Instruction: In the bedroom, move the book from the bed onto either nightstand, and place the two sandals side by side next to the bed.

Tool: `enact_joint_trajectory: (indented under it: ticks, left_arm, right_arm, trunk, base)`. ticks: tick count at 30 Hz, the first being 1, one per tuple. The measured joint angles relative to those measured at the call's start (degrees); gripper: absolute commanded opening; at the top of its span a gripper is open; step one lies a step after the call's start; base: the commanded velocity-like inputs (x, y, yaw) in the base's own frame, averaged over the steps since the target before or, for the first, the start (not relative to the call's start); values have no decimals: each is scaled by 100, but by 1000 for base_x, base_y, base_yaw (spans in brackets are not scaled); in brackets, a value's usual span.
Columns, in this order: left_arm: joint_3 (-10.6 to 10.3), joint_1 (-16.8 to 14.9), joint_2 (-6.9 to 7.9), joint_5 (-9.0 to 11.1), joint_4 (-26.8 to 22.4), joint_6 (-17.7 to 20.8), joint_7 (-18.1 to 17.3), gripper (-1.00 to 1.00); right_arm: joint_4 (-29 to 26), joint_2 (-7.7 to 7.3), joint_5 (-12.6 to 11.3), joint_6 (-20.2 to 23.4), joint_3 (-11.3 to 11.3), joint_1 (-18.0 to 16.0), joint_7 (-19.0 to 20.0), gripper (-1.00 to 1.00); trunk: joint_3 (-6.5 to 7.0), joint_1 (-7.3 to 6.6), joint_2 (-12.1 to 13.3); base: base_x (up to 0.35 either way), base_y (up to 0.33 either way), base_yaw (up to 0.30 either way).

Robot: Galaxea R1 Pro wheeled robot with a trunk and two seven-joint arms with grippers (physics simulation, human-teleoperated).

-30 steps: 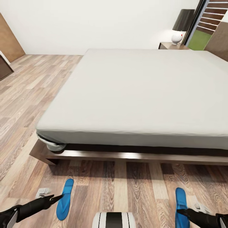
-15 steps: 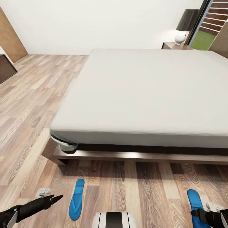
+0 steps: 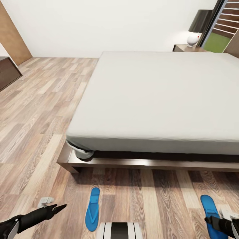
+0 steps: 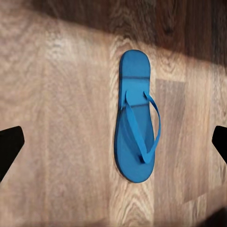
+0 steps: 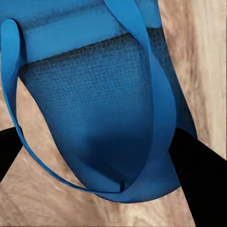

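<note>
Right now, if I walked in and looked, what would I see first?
A big bed with a plain off-white mattress takes up most of the room ahead. On the wood floor in front of it lie two bright blue sandals, far apart: the left sandal lies free, and the right claw is at the right sandal. Far back, a lamp stands on a nightstand.

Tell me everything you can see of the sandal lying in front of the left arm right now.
The left sandal is a flat, bright blue flip-flop with a rounded sole and a matching Y-shaped thong strap, rubbery in look. It lies sole-down on the wood-plank floor, lengthwise toward the bed, a little short of its frame. Nothing touches it but the floor; the left gripper hovers beside it, jaws open.
</note>
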Motion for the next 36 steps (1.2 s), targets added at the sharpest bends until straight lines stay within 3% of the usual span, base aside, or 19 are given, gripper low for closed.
enact_joint_trajectory:
  ticks: [2, 6, 22, 36]
  left_arm:
    - [0, 0, -4, 0, 3, -1, 7, 100]
    - [0, 0, -10, 0, 1, -1, 12, 100]
    - [0, 0, -20, 0, 5, -1, 15, 100]
    - [0, 1, -20, -1, 3, 6, -5, 100]
  right_arm:
    - [4, -1, -13, -444, -2, 1, -64, -100]
    - [20, -2, -23, -655, -1, 1, -91, -100]
    - [-10, 2, -28, -713, -8, 1, -34, -100]
    - [-5, 3, -26, -717, -7, 1, -35, -100]
  trunk:
    - [0, 0, 0]
    - [0, 0, 0]
    - [0, 0, 0]
    - [0, 0, 0]
  base:
    - [0, 17, 0]
    - [0, 122, 0]
    - [0, 139, 0]
    - [0, 284, 0]
